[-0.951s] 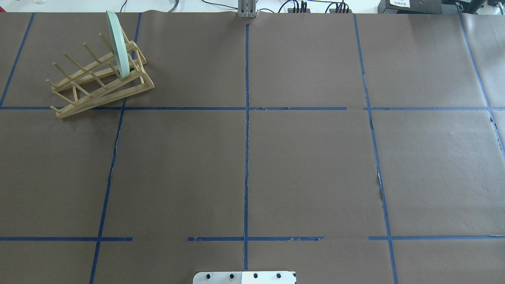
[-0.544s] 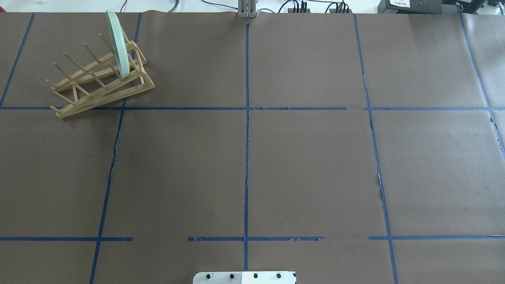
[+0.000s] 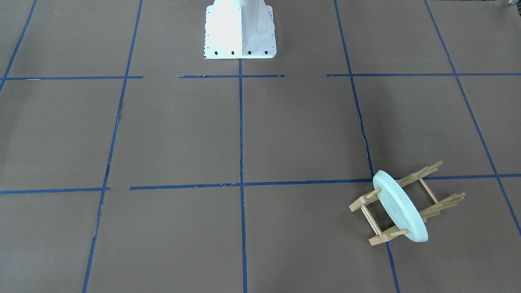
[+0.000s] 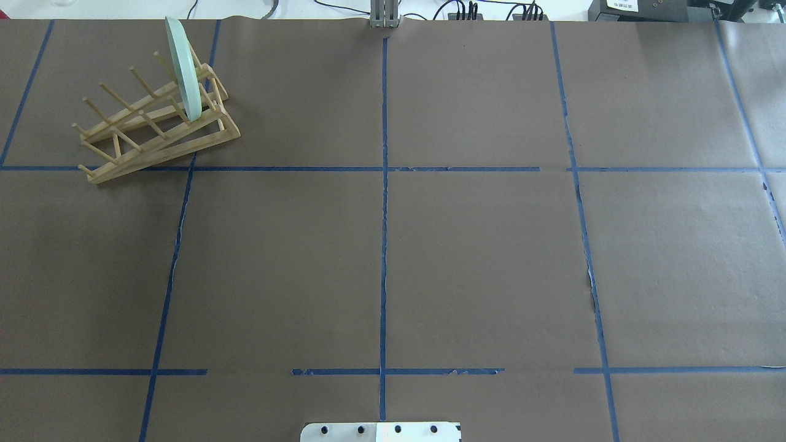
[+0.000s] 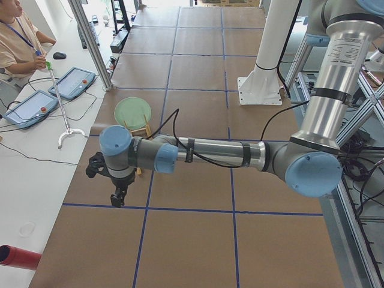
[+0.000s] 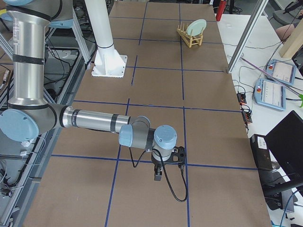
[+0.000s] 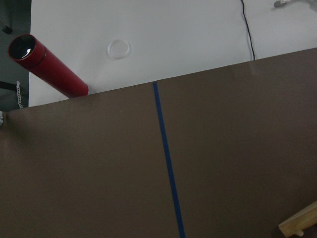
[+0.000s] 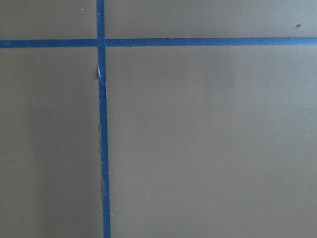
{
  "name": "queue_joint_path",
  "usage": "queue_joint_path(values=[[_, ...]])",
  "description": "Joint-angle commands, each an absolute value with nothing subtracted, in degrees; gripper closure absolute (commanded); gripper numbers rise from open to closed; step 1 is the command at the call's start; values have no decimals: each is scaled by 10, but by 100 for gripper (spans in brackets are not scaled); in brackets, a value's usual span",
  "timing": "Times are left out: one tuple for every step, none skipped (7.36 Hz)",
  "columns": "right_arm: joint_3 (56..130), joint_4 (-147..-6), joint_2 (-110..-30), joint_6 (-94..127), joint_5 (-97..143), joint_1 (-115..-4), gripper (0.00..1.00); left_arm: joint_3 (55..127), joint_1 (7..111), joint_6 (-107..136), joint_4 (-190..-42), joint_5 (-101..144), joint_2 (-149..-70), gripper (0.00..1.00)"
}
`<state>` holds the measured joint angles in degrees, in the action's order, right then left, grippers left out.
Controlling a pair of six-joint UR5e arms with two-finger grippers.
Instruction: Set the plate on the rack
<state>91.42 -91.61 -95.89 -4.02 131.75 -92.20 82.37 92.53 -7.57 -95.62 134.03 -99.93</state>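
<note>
The pale mint-green plate (image 4: 184, 67) stands on edge between the pegs at the far end of the light-wood rack (image 4: 153, 135), at the table's far left. Both show in the front-facing view, plate (image 3: 401, 207) and rack (image 3: 439, 201), and small in the side views (image 5: 132, 111) (image 6: 196, 27). My left gripper (image 5: 119, 195) hangs over the table, apart from the rack, and shows only in the exterior left view. My right gripper (image 6: 158, 177) hangs over bare paper far from the rack and shows only in the exterior right view. I cannot tell whether either is open. A wooden rack corner (image 7: 299, 223) shows in the left wrist view.
Brown paper with blue tape lines covers the table (image 4: 479, 258). The white robot base (image 3: 240, 32) stands at the table's near edge. A red cylinder (image 7: 49, 67) stands on the white surface past the table's left end. An operator (image 5: 15, 42) sits beside control pendants.
</note>
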Motion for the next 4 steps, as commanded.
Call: queue_joint_path(values=[[914, -916, -959, -40, 1317, -922, 0, 879, 926, -108, -907, 1358, -911, 0], [914, -916, -959, -40, 1317, -922, 0, 882, 925, -107, -871, 1361, -918, 0], [914, -917, -959, -40, 1317, -922, 0, 888, 924, -105, -823, 1360, -942, 0], [914, -917, -959, -40, 1317, -922, 0, 903, 925, -110, -739, 1356, -970, 0]])
